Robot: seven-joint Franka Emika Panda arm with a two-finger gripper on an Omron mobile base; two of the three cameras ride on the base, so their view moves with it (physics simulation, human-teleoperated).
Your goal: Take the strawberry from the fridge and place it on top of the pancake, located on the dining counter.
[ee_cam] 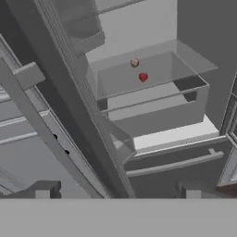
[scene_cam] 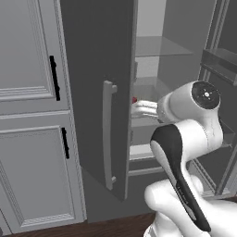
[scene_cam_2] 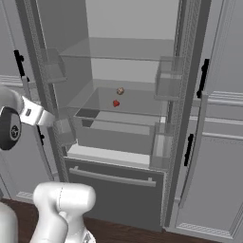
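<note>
**Resting on a fridge shelf, the strawberry lies well clear of the gripper**

Sitting on a glass shelf inside the fridge (scene_cam_2: 128,156), the strawberry (scene_cam_2: 116,103) lies near the shelf's middle, with a small round tan item (scene_cam_2: 120,90) just behind it. Both fridge doors stand open. In the hand view the berry (ee_cam: 143,77) is far up the picture, while the gripper (ee_cam: 115,192) sits at the bottom, its two fingertips (ee_cam: 42,190) spread wide with nothing between them. Berry and gripper are well apart. Light grey cabinets (scene_cam: 32,115) with black handles flank the fridge.
</note>
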